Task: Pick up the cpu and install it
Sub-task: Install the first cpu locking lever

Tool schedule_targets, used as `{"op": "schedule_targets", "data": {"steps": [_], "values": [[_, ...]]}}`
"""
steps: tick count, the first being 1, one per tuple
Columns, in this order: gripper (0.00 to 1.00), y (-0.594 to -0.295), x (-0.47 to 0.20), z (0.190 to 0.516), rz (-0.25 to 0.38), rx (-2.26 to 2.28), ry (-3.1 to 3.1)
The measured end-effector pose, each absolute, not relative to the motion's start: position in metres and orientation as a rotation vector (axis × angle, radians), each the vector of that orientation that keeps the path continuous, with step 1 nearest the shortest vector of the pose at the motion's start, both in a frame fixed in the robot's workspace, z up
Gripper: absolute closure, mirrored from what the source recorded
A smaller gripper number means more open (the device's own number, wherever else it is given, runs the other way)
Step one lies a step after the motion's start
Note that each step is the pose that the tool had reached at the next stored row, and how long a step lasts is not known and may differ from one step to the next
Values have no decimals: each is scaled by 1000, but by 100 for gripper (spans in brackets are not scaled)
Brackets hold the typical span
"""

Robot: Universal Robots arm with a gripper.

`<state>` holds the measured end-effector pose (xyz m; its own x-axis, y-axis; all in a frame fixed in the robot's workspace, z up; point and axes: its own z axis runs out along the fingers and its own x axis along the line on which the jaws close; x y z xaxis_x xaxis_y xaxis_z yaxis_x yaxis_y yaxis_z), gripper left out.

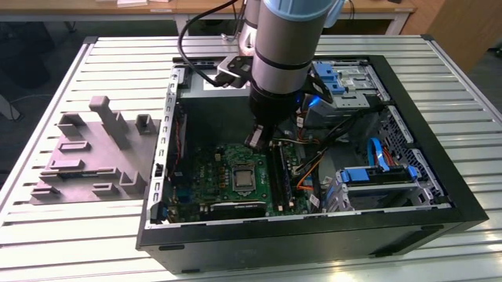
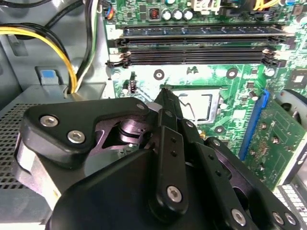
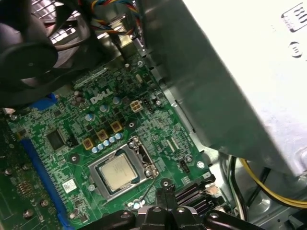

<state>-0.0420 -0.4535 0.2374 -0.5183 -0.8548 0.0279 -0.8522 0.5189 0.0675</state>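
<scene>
The cpu, a pale silvery square, lies flat inside the metal-framed socket on the green motherboard. In the exterior view the cpu sits in the middle of the board inside the open computer case. My gripper hangs just above the board, a little behind the socket, with its fingers drawn together on nothing. In the first wrist view the gripper has its tips a short way off the socket's corner. In the second wrist view the gripper partly hides the socket.
A grey moulded tray lies on the slatted table at the exterior view's left. Inside the case are memory slots, a metal power supply box, a black fan, yellow cables and a blue-handled drive cage.
</scene>
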Motion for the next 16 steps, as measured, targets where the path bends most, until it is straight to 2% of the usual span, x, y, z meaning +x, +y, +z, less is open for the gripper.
{"op": "schedule_targets", "data": {"steps": [16], "values": [[89, -465, -44, 235, -59, 1637, -2610]]}}
